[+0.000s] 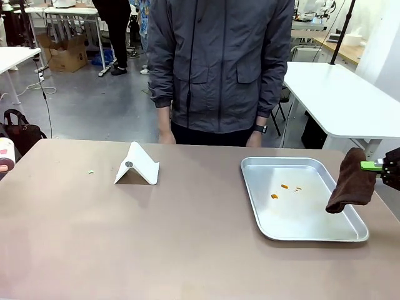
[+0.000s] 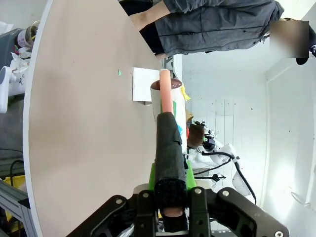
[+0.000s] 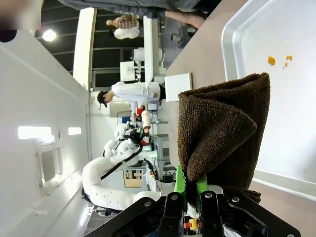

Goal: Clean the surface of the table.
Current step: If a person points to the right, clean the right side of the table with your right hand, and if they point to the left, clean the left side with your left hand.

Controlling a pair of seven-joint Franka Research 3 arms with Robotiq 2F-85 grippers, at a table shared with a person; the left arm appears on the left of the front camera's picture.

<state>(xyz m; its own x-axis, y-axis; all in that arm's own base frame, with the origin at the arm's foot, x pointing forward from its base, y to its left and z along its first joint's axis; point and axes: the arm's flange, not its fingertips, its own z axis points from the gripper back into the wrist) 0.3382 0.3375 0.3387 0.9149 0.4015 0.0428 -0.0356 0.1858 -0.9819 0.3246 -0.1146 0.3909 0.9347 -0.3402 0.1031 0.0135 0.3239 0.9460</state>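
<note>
- No legible text, brand, number or sign found in any view.
- Paper cup (image 2: 178, 106): coloured print, indecipherable.
- Bottle (image 2: 25, 35): label blurred, unreadable.
- Posted sheet (image 3: 131, 177), far background: print too small to read.

From the bench's (image 1: 187, 250) near edge, the front camera faces twelve o'clock toward the person (image 1: 219, 62). Each wrist camera, rolled sideways, peers from close behind its own gripper, the left gripper (image 2: 170, 192) and the right gripper (image 3: 190, 183), across the same bench. All three catch the white folded stand (image 1: 137, 165).
</note>
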